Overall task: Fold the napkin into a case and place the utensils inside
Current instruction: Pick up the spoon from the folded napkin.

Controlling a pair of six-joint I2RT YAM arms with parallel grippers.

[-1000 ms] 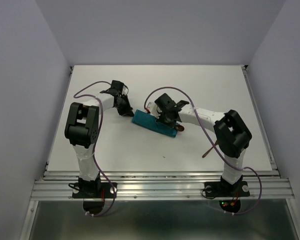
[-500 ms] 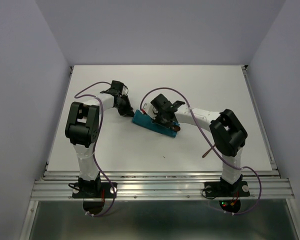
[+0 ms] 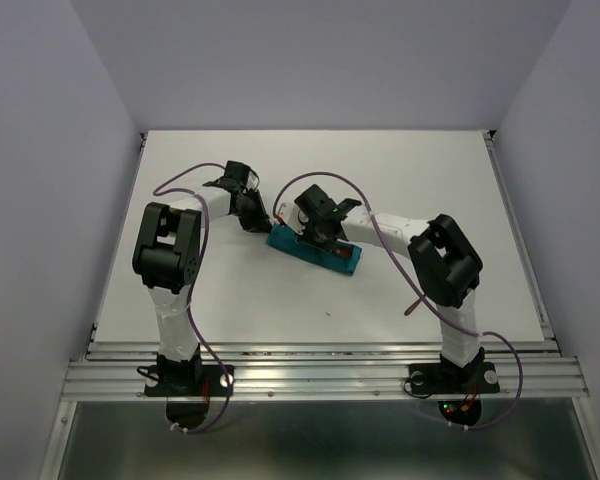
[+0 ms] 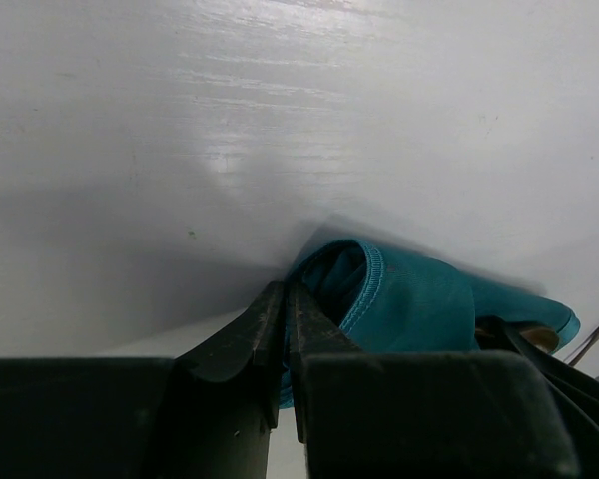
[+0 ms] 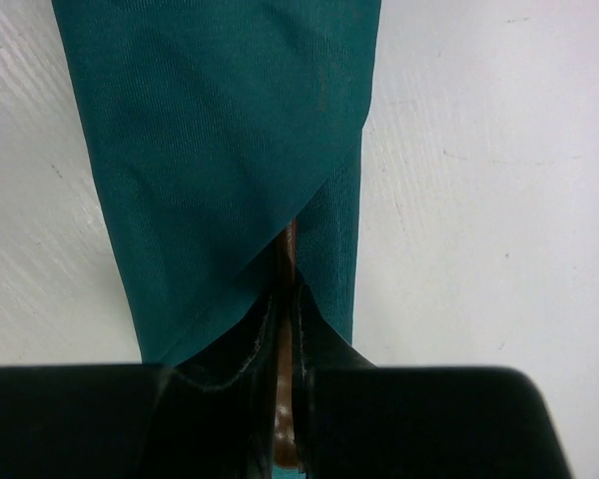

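The napkin, folded into a narrow teal case (image 3: 315, 252), lies slantwise mid-table. My left gripper (image 3: 265, 222) is at its left end, shut on the cloth's edge; the left wrist view shows the jaws (image 4: 287, 294) pinching the hem of the open end of the cloth (image 4: 409, 299). My right gripper (image 3: 321, 238) is over the middle of the case, shut on a reddish-brown utensil (image 5: 292, 247) whose tip slips under the overlapping teal fold (image 5: 210, 150). A second reddish-brown utensil (image 3: 417, 300) lies on the table by the right arm's elbow.
The white table (image 3: 410, 170) is walled by pale purple panels on three sides. The metal rail (image 3: 320, 375) with both arm bases runs along the near edge. Purple cables loop over both arms.
My right gripper has slid left along the case with the utensil, which has gone deeper into the fold; its reddish end at the case's right end still shows. The left gripper has barely shifted.
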